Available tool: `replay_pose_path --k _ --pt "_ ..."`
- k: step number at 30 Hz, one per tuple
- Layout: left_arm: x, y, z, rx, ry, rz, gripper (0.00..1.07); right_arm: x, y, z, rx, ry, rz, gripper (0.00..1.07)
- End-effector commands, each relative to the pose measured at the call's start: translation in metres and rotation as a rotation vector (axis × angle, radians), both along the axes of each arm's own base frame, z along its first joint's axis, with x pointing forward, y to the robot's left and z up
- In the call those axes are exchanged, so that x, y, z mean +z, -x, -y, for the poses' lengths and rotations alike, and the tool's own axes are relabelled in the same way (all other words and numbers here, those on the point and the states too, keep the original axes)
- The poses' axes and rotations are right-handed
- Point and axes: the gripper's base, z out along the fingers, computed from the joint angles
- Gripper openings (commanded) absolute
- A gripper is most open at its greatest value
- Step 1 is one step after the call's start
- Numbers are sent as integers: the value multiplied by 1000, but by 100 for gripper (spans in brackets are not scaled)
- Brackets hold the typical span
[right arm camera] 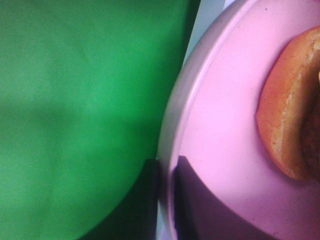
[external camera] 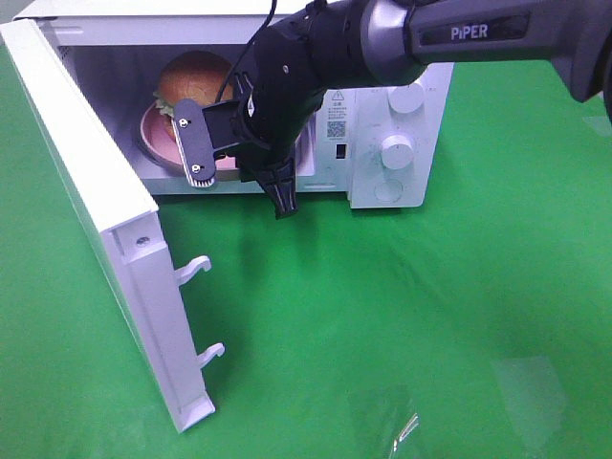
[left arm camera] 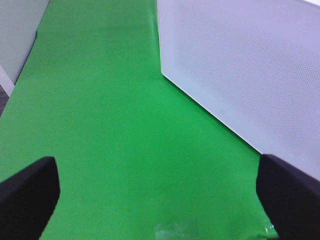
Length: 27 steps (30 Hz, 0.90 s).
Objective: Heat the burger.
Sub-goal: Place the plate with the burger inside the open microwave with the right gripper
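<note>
The burger (external camera: 196, 76), with a golden-brown bun and green lettuce, sits on a pink plate (external camera: 153, 129) inside the open white microwave (external camera: 382, 143). My right gripper (external camera: 241, 189) is at the cavity's mouth by the plate's front rim. Its two fingers are closed together on the plate's rim, pinching it. The right wrist view shows the plate rim (right arm camera: 210, 125) very close and part of the bun (right arm camera: 287, 110). My left gripper (left arm camera: 160, 200) is open and empty above the green cloth.
The microwave door (external camera: 105, 220) swings wide open toward the front left, with two latch hooks (external camera: 196, 270) on its edge. It also shows in the left wrist view (left arm camera: 240, 65). Two knobs (external camera: 397, 151) are on the microwave's right panel. Green cloth (external camera: 402, 316) covers the table.
</note>
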Motion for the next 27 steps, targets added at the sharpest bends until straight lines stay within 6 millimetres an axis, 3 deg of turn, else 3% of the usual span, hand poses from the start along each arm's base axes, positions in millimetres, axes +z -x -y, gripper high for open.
replay_pose_path --k 1,16,27 --pt "-1 3 0 -8 4 12 100 12 -9 1 -1 -42 66 0" --pt "-1 3 0 -8 4 12 100 10 -13 6 -12 -41 65 1" --pt "-1 3 0 -8 4 12 100 13 -14 3 21 -50 105 13"
